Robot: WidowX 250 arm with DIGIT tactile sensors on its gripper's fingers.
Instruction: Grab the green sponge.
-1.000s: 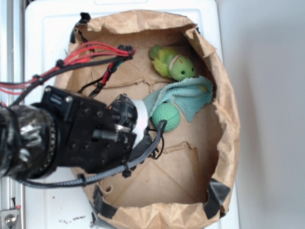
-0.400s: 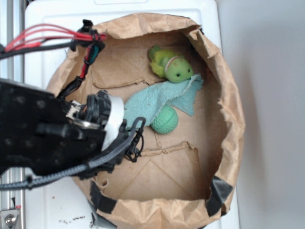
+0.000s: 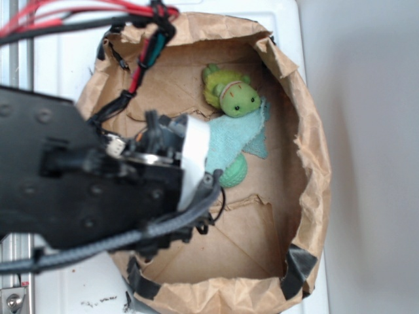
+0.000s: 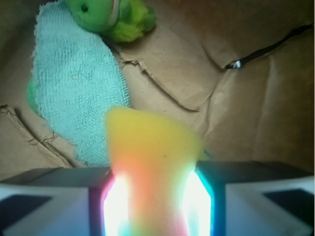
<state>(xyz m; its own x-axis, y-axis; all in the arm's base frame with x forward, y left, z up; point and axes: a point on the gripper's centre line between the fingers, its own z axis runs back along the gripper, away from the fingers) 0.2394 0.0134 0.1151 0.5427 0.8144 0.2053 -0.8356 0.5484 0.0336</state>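
In the wrist view the jaws [image 4: 156, 196] pinch a yellow wedge [image 4: 152, 142] from both sides. Their pads glow white, pink and cyan with glare, and the wedge shades to orange where it sits between them. I cannot tell whether the wedge is a thing of its own or a folded part of something else.

Just ahead of the jaws and to their left lies a pale aqua cloth with a terry weave, flat on the floor of the brown paper bag [image 4: 236, 98]. Its near edge runs down to the left flank of the wedge. A sliver of a green ball [image 4: 30, 96] shows past the cloth's left edge. Farther ahead, at the cloth's far end, a green plush toy [image 4: 110, 14] touches it. Ahead and to the right of the jaws a thin black cable [image 4: 266, 49] crosses the torn paper.

From the exterior view, the black arm [image 3: 65, 176] reaches in over the bag's [image 3: 308, 150] rim, its white wrist collar against the cloth [image 3: 232, 140]. Beyond the jaws sit the ball [image 3: 232, 173] and the toy [image 3: 232, 95]. Red wires [image 3: 65, 10] trail back along the arm. The bag stands on a white tabletop [image 3: 72, 59].
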